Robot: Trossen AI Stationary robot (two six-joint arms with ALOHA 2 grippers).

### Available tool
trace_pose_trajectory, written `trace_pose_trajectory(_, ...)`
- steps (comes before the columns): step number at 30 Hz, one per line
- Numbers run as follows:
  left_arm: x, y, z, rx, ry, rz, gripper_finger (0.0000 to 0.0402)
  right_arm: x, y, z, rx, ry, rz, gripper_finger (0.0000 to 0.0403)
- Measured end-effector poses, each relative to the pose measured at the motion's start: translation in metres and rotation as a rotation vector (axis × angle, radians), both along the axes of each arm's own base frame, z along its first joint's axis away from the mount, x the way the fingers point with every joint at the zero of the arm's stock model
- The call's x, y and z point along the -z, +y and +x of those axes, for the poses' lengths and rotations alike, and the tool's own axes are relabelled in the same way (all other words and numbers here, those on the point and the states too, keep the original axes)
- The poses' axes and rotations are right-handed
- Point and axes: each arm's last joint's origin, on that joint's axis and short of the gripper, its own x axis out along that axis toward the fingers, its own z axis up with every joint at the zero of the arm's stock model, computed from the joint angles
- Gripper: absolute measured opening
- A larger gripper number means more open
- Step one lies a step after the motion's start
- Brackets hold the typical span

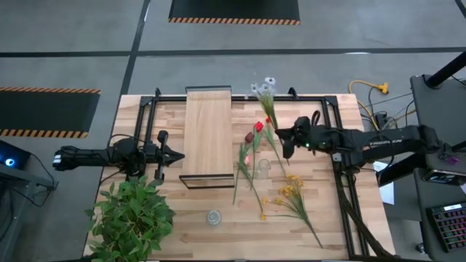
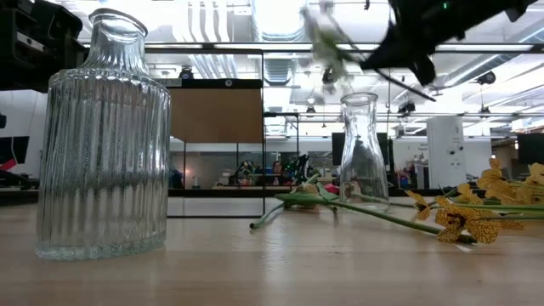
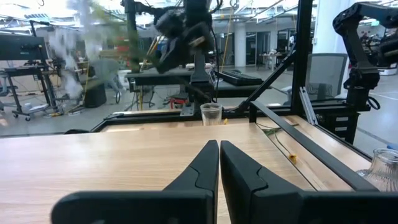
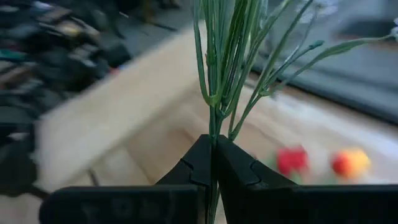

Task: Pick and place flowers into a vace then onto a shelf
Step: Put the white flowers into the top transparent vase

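High view: right tool (image 1: 285, 138) clamped on a white-blossom flower stem (image 1: 266, 105), blossoms beyond its tip toward the far edge; red tulips (image 1: 255, 132) just beside it; yellow sprays (image 1: 290, 188) on the surface nearer the front; shelf (image 1: 207, 131) between both tools. Left tool (image 1: 177, 154), fingers together, beside the shelf.

Low view: ribbed glass vase (image 2: 104, 140) foremost; slim vase (image 2: 363, 153) below the raised right tool.

Left wrist view: fingers (image 3: 200, 167) touching.

Right wrist view: green stems (image 4: 217, 74) pinched between the fingers.
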Motion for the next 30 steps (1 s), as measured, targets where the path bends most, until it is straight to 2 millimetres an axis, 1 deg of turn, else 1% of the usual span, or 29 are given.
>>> trace_pose_trajectory(6,0.0,0.0,0.0,0.0,0.0,0.0,0.0,-0.009,0.018,0.018,-0.13,-0.119,-0.166,0.0009)
trace_pose_trajectory(10,0.0,0.0,0.0,0.0,0.0,0.0,0.0,-0.014,0.025,0.03,-0.166,-0.197,-0.267,0.0009)
trace_pose_trajectory(13,0.0,0.0,0.0,0.0,0.0,0.0,0.0,-0.013,0.028,0.04,-0.175,-0.232,-0.33,0.0009)
trace_pose_trajectory(17,0.0,0.0,0.0,0.0,0.0,0.0,0.0,-0.005,0.03,0.052,-0.178,-0.233,-0.374,0.0009)
trace_pose_trajectory(21,0.0,0.0,0.0,0.0,0.0,0.0,0.0,0.003,0.031,0.062,-0.181,-0.242,-0.379,0.0009)
trace_pose_trajectory(30,0.0,0.0,0.0,0.0,0.0,0.0,0.0,0.019,0.034,0.073,-0.201,-0.189,-0.388,0.0009)
